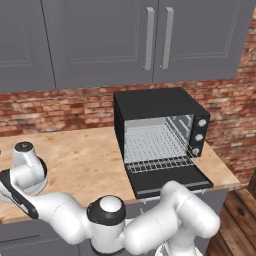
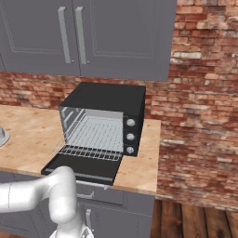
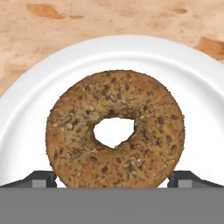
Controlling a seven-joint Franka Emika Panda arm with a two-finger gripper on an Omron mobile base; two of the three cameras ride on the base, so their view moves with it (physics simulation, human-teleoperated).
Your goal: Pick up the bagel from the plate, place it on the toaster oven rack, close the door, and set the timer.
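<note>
The bagel (image 3: 116,131), a seeded brown ring, lies flat in the middle of the white plate (image 3: 39,92) on the wooden counter. My gripper (image 3: 113,180) hovers right above it, open wide, with one dark fingertip (image 3: 41,179) on each side of the bagel and nothing held. In the left base view my hand (image 1: 24,157) hangs over the plate (image 1: 44,177) at the counter's left end. The toaster oven (image 1: 160,107) stands to the right with its black door (image 1: 170,181) folded down flat. The wire rack (image 1: 159,164) sits slid partly out over the door.
Three timer knobs (image 1: 200,136) run down the oven's right side. Grey wall cabinets (image 1: 115,40) hang above a brick wall. My white arm (image 1: 165,220) crosses in front of the counter edge. A sliver of the plate (image 2: 2,137) shows at the right base view's left edge.
</note>
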